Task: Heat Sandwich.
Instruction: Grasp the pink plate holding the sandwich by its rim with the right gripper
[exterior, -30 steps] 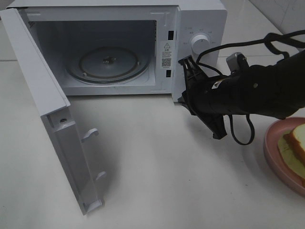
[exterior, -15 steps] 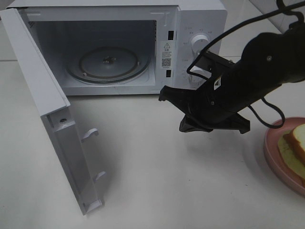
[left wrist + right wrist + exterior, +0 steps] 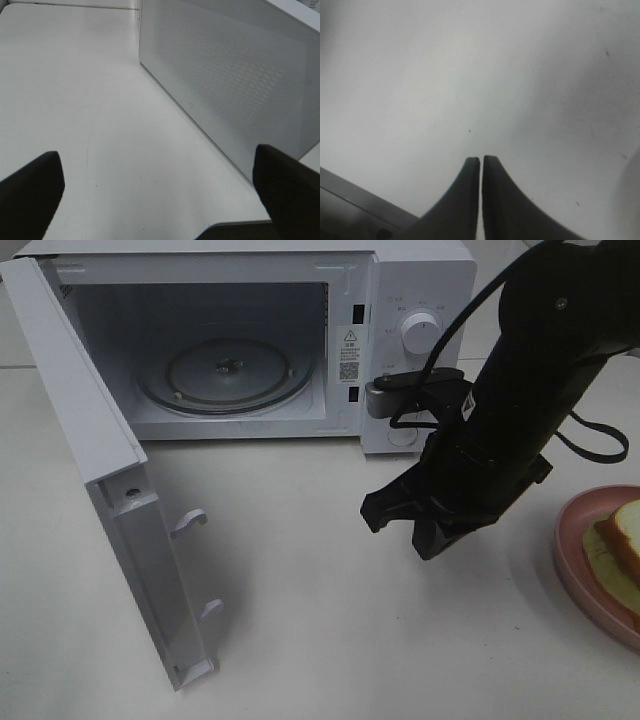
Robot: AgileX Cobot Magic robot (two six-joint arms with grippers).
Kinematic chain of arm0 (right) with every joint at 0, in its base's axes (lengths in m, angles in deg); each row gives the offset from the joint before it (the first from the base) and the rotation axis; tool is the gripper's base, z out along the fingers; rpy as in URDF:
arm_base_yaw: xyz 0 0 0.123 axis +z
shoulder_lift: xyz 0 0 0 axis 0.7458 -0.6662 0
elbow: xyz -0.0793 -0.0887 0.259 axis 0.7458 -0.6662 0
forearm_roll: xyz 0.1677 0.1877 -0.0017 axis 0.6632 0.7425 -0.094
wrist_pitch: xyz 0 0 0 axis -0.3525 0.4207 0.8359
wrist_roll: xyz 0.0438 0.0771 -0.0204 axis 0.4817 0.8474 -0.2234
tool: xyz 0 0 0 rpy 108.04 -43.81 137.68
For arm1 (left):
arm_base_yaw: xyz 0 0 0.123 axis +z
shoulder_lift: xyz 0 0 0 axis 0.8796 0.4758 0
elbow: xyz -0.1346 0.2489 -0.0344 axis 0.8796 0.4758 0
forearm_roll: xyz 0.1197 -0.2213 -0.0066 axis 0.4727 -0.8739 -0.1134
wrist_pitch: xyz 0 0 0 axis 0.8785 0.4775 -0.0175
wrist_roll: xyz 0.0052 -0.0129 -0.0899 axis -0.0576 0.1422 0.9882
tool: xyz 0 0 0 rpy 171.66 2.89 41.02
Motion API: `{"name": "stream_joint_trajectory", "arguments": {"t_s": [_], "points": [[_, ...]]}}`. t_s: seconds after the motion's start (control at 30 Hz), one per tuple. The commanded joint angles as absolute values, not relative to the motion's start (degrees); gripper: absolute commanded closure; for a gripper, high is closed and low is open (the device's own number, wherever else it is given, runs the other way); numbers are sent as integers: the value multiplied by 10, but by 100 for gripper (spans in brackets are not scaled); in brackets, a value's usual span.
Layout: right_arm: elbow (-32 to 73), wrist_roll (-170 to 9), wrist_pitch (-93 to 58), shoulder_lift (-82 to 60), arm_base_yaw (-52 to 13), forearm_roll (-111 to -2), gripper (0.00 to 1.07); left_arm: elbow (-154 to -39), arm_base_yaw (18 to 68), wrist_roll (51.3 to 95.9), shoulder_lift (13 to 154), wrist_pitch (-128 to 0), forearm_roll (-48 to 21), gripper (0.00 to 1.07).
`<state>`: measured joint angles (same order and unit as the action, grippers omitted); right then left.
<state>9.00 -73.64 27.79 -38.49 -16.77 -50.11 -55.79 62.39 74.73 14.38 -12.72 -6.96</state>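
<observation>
The sandwich (image 3: 625,540), white bread with a brown crust, lies on a round pink plate (image 3: 572,560) at the right edge of the exterior view, partly cut off. The white microwave (image 3: 420,285) stands at the back with its door (image 3: 90,440) swung wide to the left and its glass turntable (image 3: 228,372) bare. My right gripper (image 3: 405,530) points down at the table in front of the microwave's control panel, left of the plate. In the right wrist view the right gripper (image 3: 481,161) is shut on nothing. My left gripper (image 3: 156,152) is open, facing the door's outer face (image 3: 230,75).
The door's inner edge and latch hooks (image 3: 190,523) jut toward the table's front left. Black cables (image 3: 600,440) loop off the right arm above the plate. A white dial (image 3: 420,332) sits on the microwave's panel.
My right arm has swung from lying level beside the microwave's panel to standing steeply, its gripper now pointing down at the table. The jaws stay together. The sandwich and door have not moved.
</observation>
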Motion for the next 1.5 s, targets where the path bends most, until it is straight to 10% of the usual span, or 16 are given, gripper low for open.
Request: {"name": "stream_joint_trajectory", "arguments": {"t_s": [0.03, 0.27, 0.5, 1.5], "points": [[92, -752, 313, -377, -169, -507, 100, -557, 622, 746, 135, -135, -75, 10], [92, -740, 320, -329, -169, -548, 77, -557, 622, 746, 135, -135, -75, 10], [92, -746, 352, -289, -177, -614, 4, -557, 622, 746, 135, -135, -75, 10], [-6, -731, 355, -289, -322, -612, 13, -557, 622, 746, 135, -135, -75, 10]]}}
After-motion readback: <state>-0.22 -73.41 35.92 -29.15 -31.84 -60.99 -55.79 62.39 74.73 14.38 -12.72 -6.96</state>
